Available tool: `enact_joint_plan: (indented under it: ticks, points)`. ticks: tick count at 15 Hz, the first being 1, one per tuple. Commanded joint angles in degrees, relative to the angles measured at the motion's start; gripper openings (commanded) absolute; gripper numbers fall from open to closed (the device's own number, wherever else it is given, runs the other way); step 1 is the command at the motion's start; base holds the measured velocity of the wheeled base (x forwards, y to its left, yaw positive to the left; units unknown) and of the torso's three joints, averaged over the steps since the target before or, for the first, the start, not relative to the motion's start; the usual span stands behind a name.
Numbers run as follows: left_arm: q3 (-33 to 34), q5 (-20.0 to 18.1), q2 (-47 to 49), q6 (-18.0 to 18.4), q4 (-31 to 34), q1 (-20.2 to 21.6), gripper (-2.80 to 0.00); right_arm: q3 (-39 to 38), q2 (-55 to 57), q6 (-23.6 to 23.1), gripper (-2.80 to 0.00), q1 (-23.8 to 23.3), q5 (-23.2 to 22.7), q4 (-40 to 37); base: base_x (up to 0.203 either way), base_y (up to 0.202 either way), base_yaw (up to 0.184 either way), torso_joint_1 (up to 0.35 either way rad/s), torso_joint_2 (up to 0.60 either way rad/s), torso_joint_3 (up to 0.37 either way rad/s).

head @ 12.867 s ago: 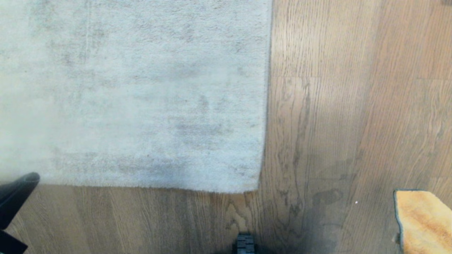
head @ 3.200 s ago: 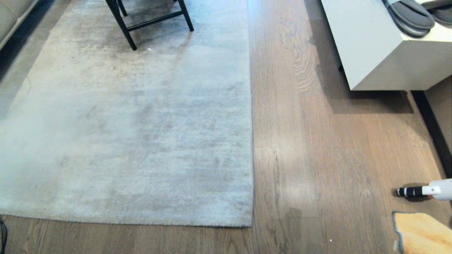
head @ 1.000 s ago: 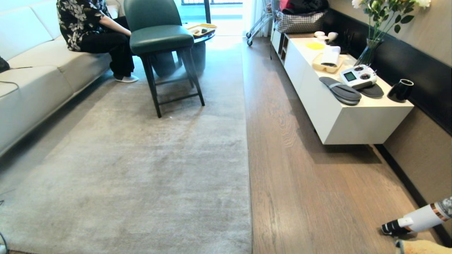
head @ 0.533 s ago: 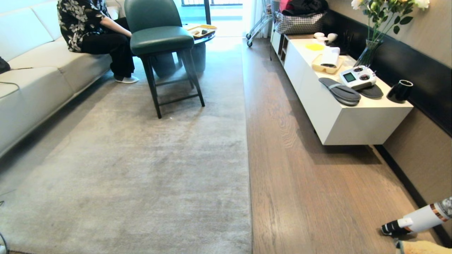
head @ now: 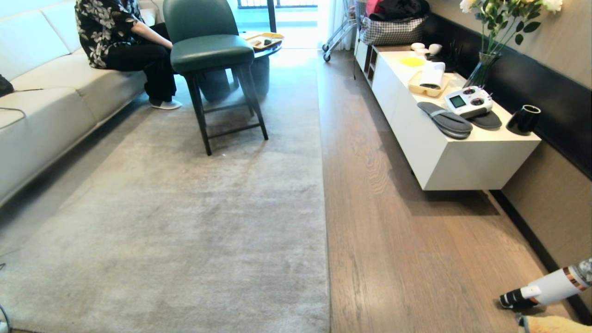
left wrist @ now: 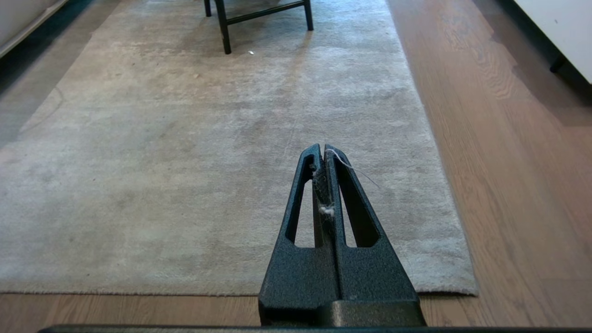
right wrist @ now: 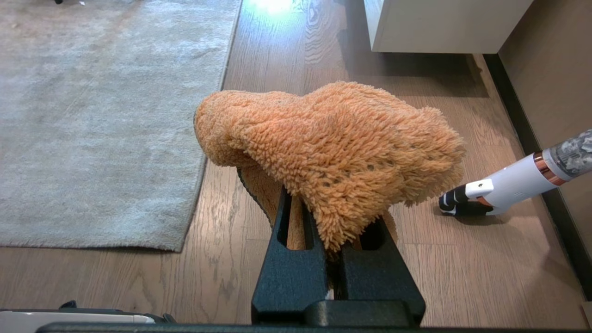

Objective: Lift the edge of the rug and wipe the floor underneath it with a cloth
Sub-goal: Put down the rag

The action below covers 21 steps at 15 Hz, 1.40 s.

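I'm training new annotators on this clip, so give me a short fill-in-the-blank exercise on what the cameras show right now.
1. The right gripper is shut on the orange ____.
2. The left gripper is shut and holds ____ but lint.
3. The rug edge lies ____ on the floor.
4. The grey slippers rest on the white ____.

Missing words: cloth; nothing; flat; cabinet
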<state>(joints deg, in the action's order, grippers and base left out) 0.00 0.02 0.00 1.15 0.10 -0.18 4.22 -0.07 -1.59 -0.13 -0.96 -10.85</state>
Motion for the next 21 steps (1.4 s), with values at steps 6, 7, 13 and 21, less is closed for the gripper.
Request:
enact_joint_plan:
  ticks: [6,7,13,21]
  points:
    - [0.0,0.02,0.0,0.0,-0.01,0.01,-2.8,0.0,0.07,0.01,-2.8,0.05,-0.01,-0.05,0.0,0.0,0.0,0.0,0.0,0.0]
    - [0.0,0.06,0.0,0.0,-0.01,0.01,-2.8,0.0,0.07,0.01,-2.8,0.0,-0.01,-0.05,0.0,0.0,0.0,0.0,0.0,0.0]
    - [0.0,0.06,0.0,0.0,-0.01,0.01,-2.8,0.0,0.07,0.01,-2.8,0.05,-0.01,-0.05,0.0,0.0,0.0,0.0,0.0,0.0]
    - [0.0,0.06,0.0,0.0,0.01,0.01,-2.8,0.0,0.07,-0.13,-2.8,0.0,-0.01,-0.1,0.0,0.0,0.0,-0.037,-0.25,-0.299]
